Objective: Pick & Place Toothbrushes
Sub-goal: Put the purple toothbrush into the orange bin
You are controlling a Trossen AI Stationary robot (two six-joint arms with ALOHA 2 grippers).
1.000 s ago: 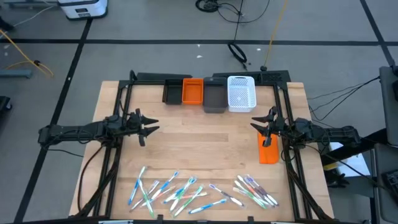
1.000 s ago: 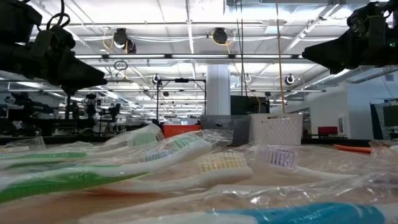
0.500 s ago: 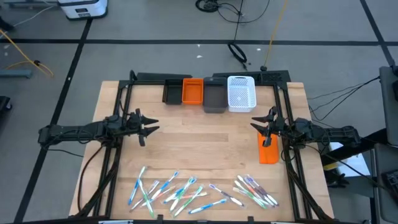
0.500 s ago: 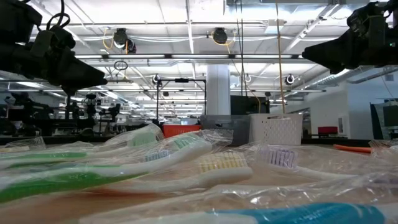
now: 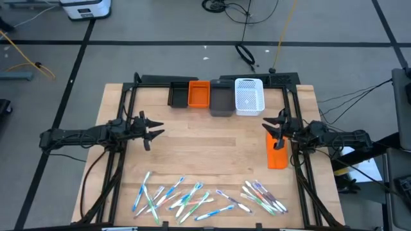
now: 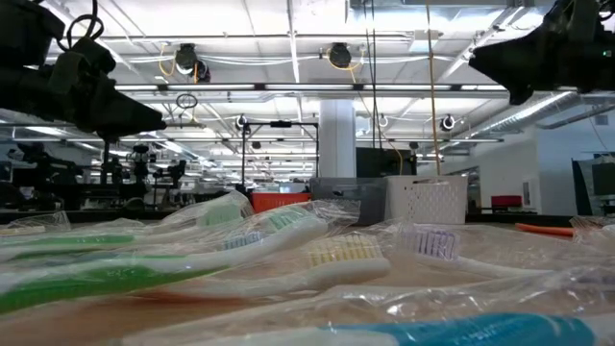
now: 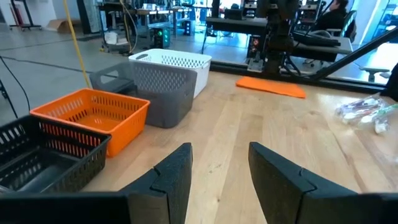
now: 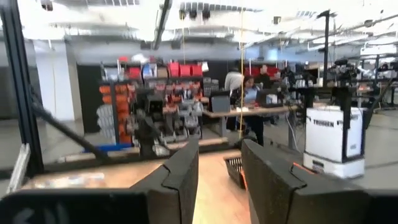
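Several toothbrushes in clear wrappers lie flat on the wooden table near its front edge, one scatter at the front left (image 5: 173,197) and a smaller bunch at the front right (image 5: 262,196); they fill the foreground of the low view (image 6: 192,259). My left gripper (image 5: 154,133) (image 7: 219,149) hovers open at the table's left side, pointing roughly level toward the right. My right gripper (image 5: 270,128) (image 8: 219,146) hovers open at the right side, tipped upward, high above the table (image 6: 485,60). Neither has anything between its fingers.
Four bins stand in a row at the far edge: black (image 5: 178,94), orange (image 5: 198,94), grey (image 5: 221,101) and white (image 5: 249,96). A flat orange block (image 5: 277,153) lies below my right gripper. Bare wood (image 5: 212,144) spans the table's middle.
My right gripper has tipped upward, so its fingertips stand higher in the low view. My left gripper has kept its place. The toothbrushes have not moved.
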